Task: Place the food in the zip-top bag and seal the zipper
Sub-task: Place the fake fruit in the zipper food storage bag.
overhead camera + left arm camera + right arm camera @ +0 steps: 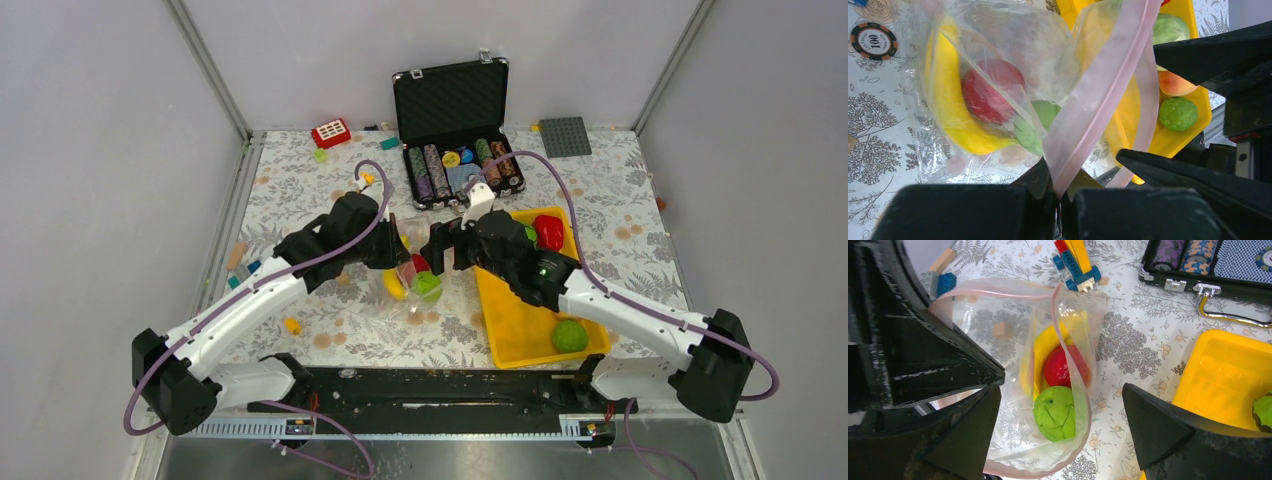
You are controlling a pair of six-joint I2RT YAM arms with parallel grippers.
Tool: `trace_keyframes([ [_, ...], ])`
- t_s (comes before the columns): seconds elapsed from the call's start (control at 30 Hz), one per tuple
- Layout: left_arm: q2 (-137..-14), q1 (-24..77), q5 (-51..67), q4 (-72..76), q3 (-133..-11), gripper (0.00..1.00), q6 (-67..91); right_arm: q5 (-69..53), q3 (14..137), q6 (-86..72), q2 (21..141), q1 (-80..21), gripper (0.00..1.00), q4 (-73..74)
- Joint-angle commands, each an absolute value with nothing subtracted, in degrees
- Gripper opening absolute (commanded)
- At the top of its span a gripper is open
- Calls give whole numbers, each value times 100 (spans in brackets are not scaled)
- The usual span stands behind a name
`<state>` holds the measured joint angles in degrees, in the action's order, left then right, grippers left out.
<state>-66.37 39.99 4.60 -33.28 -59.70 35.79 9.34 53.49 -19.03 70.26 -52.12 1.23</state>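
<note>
A: The left gripper [1058, 200] pinches the zipper [1098, 95], holding the zip-top bag [998, 325] open.

B: The right gripper [1062, 390] hangs spread and empty just above its mouth. The banana [1040, 347], red fruit [1060, 365] and green fruit [1054, 412] lie inside, beneath.

A: More food [1178, 114] sits on the tray [1228, 380] beside. Keep that pinch steady, I'd say.

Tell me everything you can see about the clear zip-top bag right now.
The zip-top bag is clear, thin, crinkly plastic with a pinkish zipper strip along its mouth. The mouth is open and held up above the floral table, left of the yellow tray. Inside lie a yellow banana, a red fruit and a green round one. The left hand is shut on the zipper strip; the right hand hangs open over the mouth, contact unclear.
</note>
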Motion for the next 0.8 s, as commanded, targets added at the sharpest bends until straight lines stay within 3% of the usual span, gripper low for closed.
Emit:
trace_keyframes([
  [0.0, -6517, 3973, 469, -3079, -5983, 0, 3531, 740, 5347, -1718, 6624, -5256, 100, -205],
  [0.13, -6497, 3971, 445, -3073, -5979, 0, 3543, 1196, 5166, -1660, 6121, -5249, 100, -178],
  [0.37, -6487, 3973, 443, -3078, -5995, 0, 3538, 3016, 5078, -1756, 5655, -5054, 100, 641],
  [0.53, -6487, 3972, 468, -3082, -5996, 0, 3533, 3197, 5399, -2322, 6056, -4154, 100, 1579],
  [0.77, -6521, 3973, 451, -3076, -5976, 0, 3564, 3426, 6193, -2045, 7325, -3740, 100, 2363],
])
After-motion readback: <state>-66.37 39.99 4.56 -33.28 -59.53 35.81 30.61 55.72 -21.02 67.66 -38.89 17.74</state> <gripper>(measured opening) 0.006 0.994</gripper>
